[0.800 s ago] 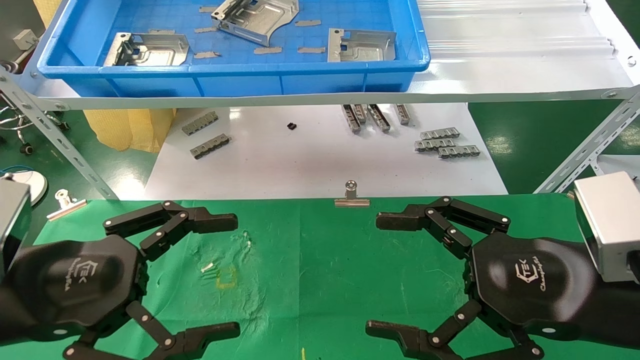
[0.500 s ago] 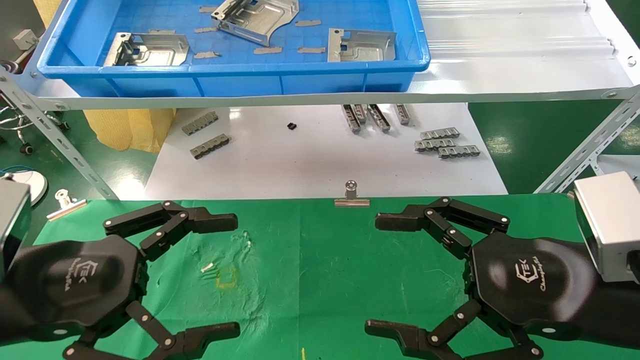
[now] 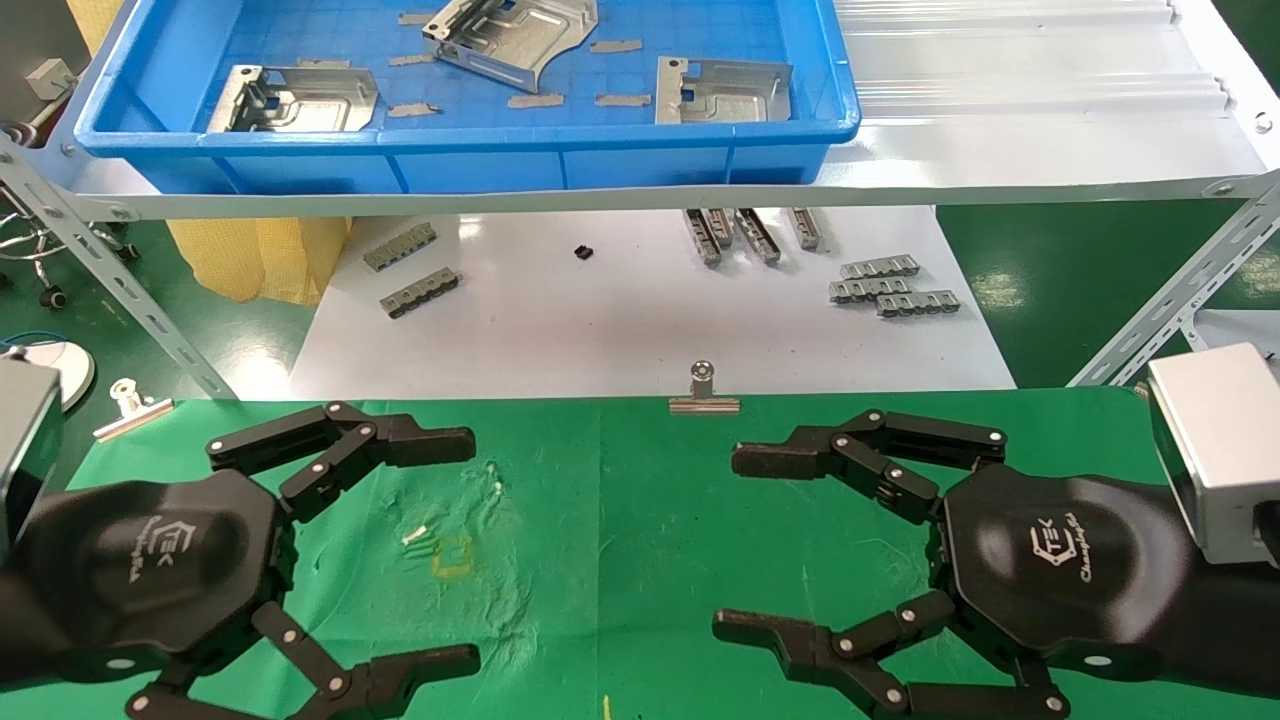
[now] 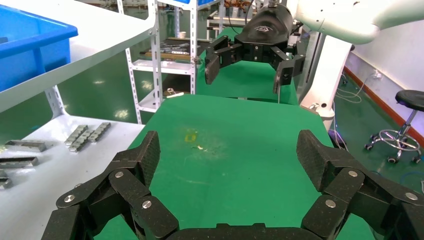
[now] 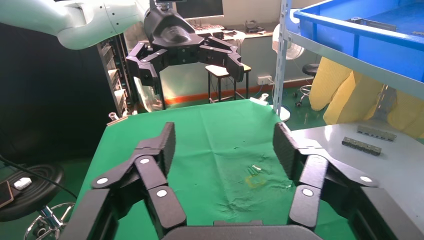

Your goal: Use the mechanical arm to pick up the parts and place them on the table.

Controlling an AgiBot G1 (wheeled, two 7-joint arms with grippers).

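Above the table (image 3: 620, 560), left gripper (image 3: 445, 550) and right gripper (image 3: 750, 545), both agape.

parts (image 3: 722, 90) in tray (image 3: 480, 165), table (image 3: 620, 520) nearer

right claw (image 3: 742, 544) | fingers extended toward centre (still spread, empty)

My left gripper (image 3: 440, 550) and right gripper (image 3: 745, 545) are black with silver rivets (each palm carries a white logo). Below them the table (image 3: 640, 520) is bright green with a small yellow mark, and the silver parts (image 3: 722, 92) lie in a blue tray (image 3: 470, 160).
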